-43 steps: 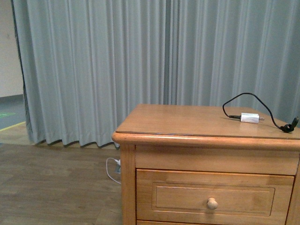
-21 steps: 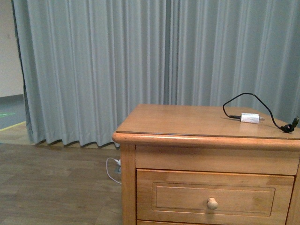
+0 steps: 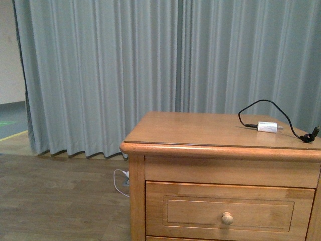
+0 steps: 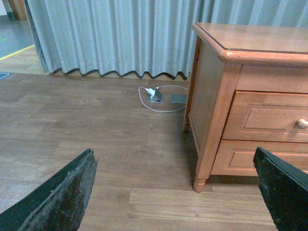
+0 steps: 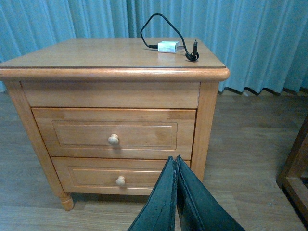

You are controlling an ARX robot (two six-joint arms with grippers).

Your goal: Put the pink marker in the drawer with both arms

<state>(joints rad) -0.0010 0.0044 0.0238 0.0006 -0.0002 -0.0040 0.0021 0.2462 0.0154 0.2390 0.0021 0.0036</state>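
Note:
The pink marker shows in no view. The upper drawer (image 5: 114, 133) of the light-brown nightstand is shut, with its round knob (image 5: 113, 139); it also shows in the front view (image 3: 228, 211) and the left wrist view (image 4: 269, 118). My right gripper (image 5: 175, 160) is shut and empty, low in front of the nightstand near its right side, apart from it. My left gripper (image 4: 175, 192) is open wide and empty, over the wooden floor to the left of the nightstand. Neither arm shows in the front view.
A white plug (image 5: 168, 46) with a black cable (image 5: 159, 21) lies on the nightstand top (image 3: 200, 128). The lower drawer (image 5: 120, 175) is shut. A white charger and cable (image 4: 156, 94) lie on the floor by the grey curtain (image 3: 125, 70). A wooden furniture leg (image 5: 296, 163) stands at right.

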